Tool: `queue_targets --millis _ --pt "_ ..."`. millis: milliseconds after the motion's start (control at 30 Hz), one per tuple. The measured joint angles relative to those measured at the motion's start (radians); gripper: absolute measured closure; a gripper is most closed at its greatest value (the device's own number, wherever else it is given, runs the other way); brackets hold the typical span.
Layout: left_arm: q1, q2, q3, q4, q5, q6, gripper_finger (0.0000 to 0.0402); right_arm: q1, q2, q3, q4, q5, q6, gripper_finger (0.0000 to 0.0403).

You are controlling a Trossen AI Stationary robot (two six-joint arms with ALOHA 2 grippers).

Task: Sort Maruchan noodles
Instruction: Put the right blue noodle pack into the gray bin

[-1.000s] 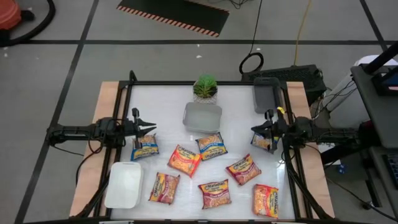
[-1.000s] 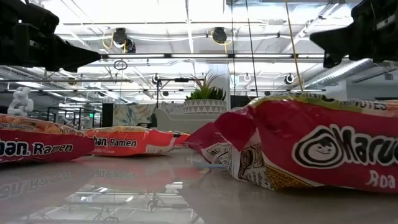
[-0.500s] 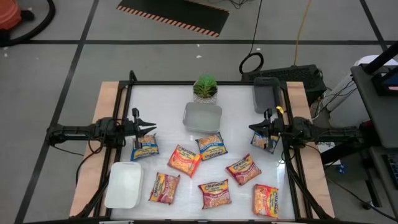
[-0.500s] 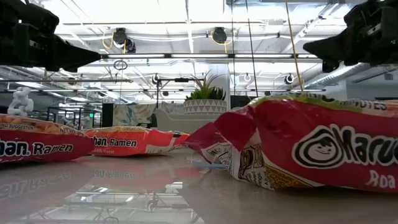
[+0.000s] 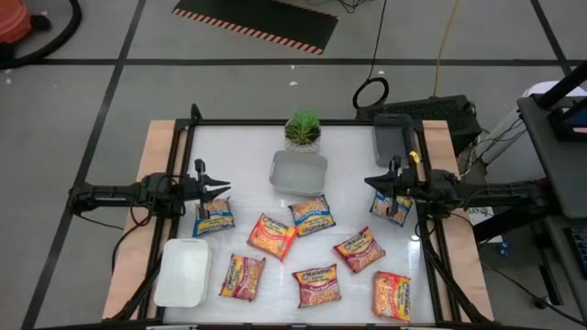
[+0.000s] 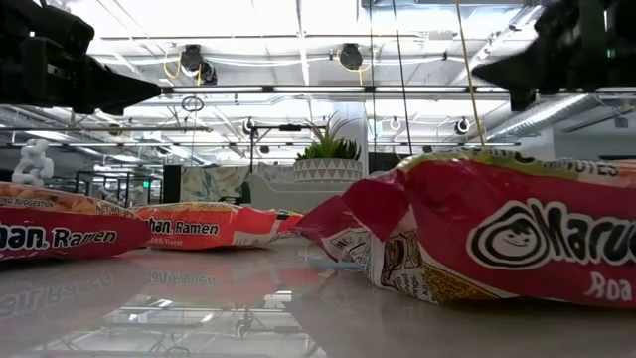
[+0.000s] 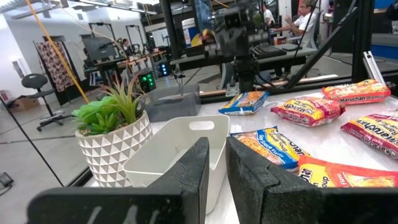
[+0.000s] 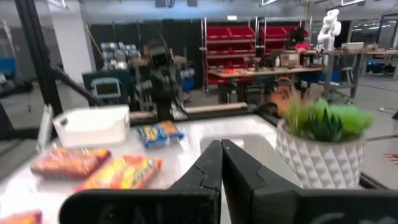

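Observation:
Several Maruchan noodle packets lie flat on the white table. Three are blue-white (image 5: 213, 218) (image 5: 312, 214) (image 5: 389, 209), two orange (image 5: 271, 236) (image 5: 359, 249), and three pink-red with yellow (image 5: 242, 276) (image 5: 316, 285) (image 5: 392, 295). My left gripper (image 5: 227, 190) (image 7: 217, 163) hangs level at the table's left edge, above the left blue packet, with a narrow gap between its fingers and nothing in it. My right gripper (image 5: 369, 182) (image 8: 221, 152) hangs shut at the right edge, above the right blue packet, holding nothing.
A light grey tray (image 5: 298, 172) stands at the middle far side, with a potted plant (image 5: 303, 130) behind it. A dark grey tray (image 5: 393, 139) is at the far right and a white tray (image 5: 182, 272) at the near left. A black frame (image 5: 303, 122) rims the table.
My right gripper has risen a little and reached slightly toward the table's middle, its tip tipping upward; it has stayed shut. The packets lie where they were.

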Motion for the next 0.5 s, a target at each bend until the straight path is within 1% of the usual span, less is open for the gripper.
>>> queue_targets --millis 133,333,500 --pt "0.0 0.0 0.0 0.0 0.0 -0.001 0.0341 0.006 0.077 0.104 -0.055 -0.008 0.035 0.0403" --pt "0.0 0.0 0.0 -0.006 -0.002 -0.005 0.0341 0.032 0.208 0.243 -0.149 0.101 0.102 0.0403" --pt "0.0 0.0 0.0 -0.01 -0.003 -0.042 0.0341 0.058 0.313 0.328 -0.161 0.122 0.112 0.0403"
